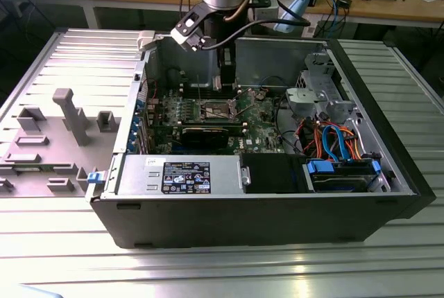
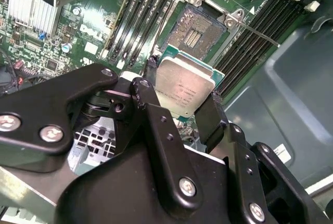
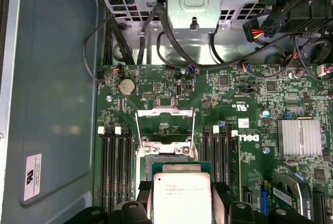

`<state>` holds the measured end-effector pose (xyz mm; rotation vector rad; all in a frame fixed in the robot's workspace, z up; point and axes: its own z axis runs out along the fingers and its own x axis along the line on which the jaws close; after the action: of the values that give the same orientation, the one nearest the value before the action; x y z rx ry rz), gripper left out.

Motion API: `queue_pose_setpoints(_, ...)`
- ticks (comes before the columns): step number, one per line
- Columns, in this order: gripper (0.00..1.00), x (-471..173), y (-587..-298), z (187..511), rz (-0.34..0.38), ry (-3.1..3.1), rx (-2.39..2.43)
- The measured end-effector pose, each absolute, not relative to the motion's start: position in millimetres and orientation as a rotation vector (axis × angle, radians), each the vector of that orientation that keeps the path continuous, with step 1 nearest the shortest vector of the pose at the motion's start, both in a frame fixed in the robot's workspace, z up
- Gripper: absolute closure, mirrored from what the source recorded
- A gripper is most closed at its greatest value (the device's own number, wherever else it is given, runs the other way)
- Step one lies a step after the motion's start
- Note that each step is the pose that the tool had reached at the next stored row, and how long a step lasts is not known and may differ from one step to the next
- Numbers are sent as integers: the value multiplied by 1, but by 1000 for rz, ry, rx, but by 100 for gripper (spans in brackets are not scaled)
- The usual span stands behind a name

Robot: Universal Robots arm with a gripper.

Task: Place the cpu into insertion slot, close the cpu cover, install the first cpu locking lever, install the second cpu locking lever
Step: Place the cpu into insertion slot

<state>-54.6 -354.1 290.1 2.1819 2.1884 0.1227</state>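
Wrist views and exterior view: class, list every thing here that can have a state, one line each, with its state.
cpu: gripped, not yet seated.
gripper: shut on the cpu.
insertion slot: empty, uncovered.
cpu cover: swung open.
locking lever: released, swung clear of the insertion slot.
computer case: lying flat, side open.

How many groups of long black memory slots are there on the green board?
2. One group of memory slots lies along one side of the insertion slot, the other group along its opposite side. The pincer holding the cpu hides part of them.
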Motion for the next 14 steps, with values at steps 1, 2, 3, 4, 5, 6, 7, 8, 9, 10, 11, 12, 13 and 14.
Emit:
queue_pose_setpoints(1, 46, -55, -354, 288, 124, 2189, 2180)
queue_pose_setpoints(2, 46, -55, -354, 285, 125, 2190, 2178)
queue_pose_setpoints(3, 46, -55, -354, 283, 127, 2190, 2177)
queue_pose_setpoints(4, 46, -55, -354, 282, 128, 2190, 2175)
queue_pose_setpoints(5, 46, -56, -354, 281, 130, 2189, 2174)
queue_pose_setpoints(6, 46, -56, -354, 280, 135, 2187, 2172)
queue_pose_setpoints(7, 46, -57, -354, 279, 139, 2185, 2169)
queue_pose_setpoints(8, 46, -59, -354, 278, 146, 2181, 2166)
queue_pose_setpoints(9, 46, -61, -354, 275, 148, 2182, 2164)
queue_pose_setpoints(10, 46, -61, -353, 272, 148, 2182, 2164)
queue_pose_setpoints(11, 46, -61, -353, 269, 148, 2182, 2164)
queue_pose_setpoints(12, 46, -61, -352, 266, 148, 2182, 2164)
queue_pose_setpoints(13, 46, -61, -352, 265, 148, 2182, 2164)
queue_pose_setpoints(14, 46, -61, -352, 263, 148, 2182, 2164)
